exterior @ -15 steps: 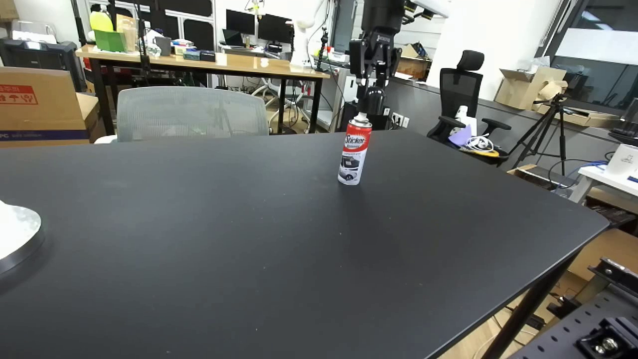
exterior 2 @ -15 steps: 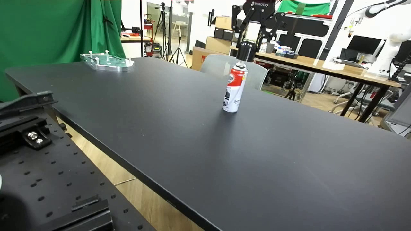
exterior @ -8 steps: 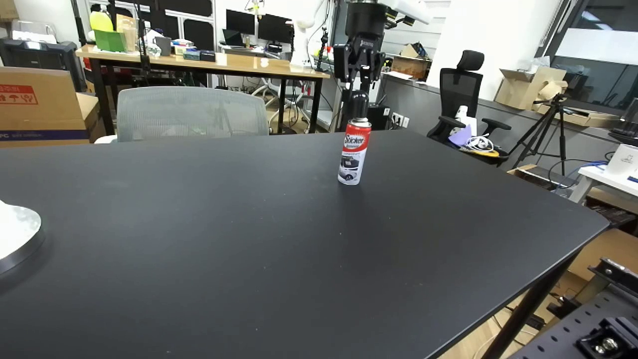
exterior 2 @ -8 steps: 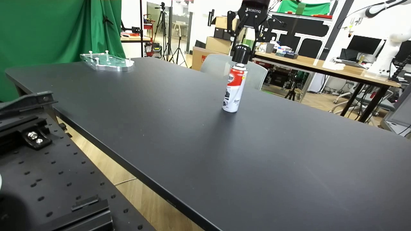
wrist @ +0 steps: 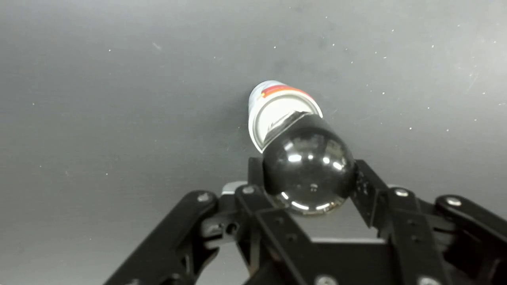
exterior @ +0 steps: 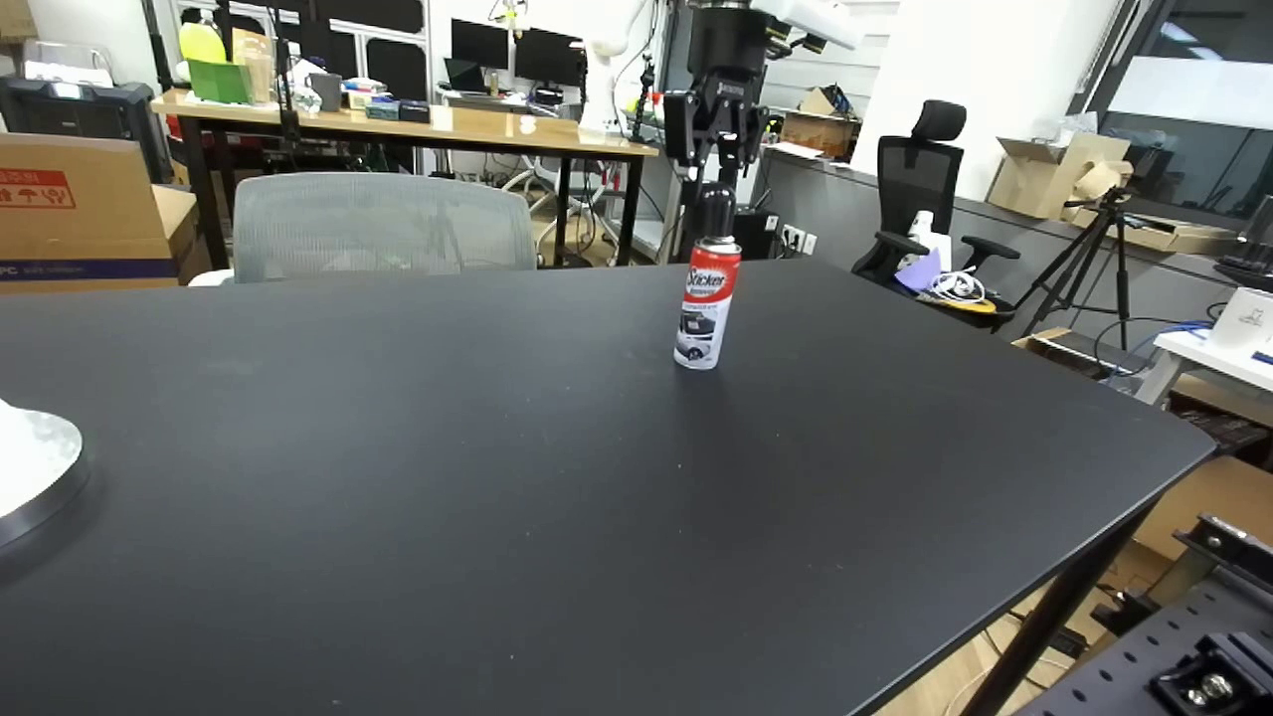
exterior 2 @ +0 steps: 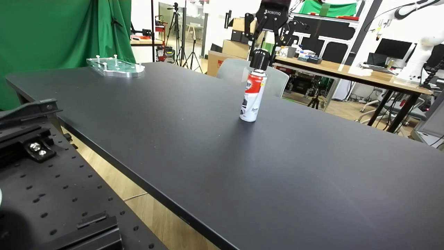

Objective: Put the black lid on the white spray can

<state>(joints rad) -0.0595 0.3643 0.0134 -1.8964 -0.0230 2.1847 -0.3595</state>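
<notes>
The white spray can [exterior: 704,313] with its red band stands upright on the table, also seen in an exterior view [exterior 2: 252,100]. The black lid [exterior: 717,212] is over the can's top and hides its nozzle in both exterior views [exterior 2: 259,60]. My gripper [wrist: 307,172] is shut on the lid, with a finger against each side. In the wrist view the lid's edge crosses the can's top [wrist: 277,111], and part of the white top and rim shows beside it. I cannot tell whether the lid is seated or only resting there.
The black table [exterior: 448,477] carries a clear plate with pegs [exterior 2: 118,68] near its far end. A grey chair [exterior: 383,227] stands against the table's edge behind the can. A perforated black mount [exterior 2: 69,187] lies beyond the opposite edge.
Gripper and lid have moved sideways over the can and come down, now covering the nozzle that showed one second ago. In the last half second they sink slightly, and the can shifts very slightly.
</notes>
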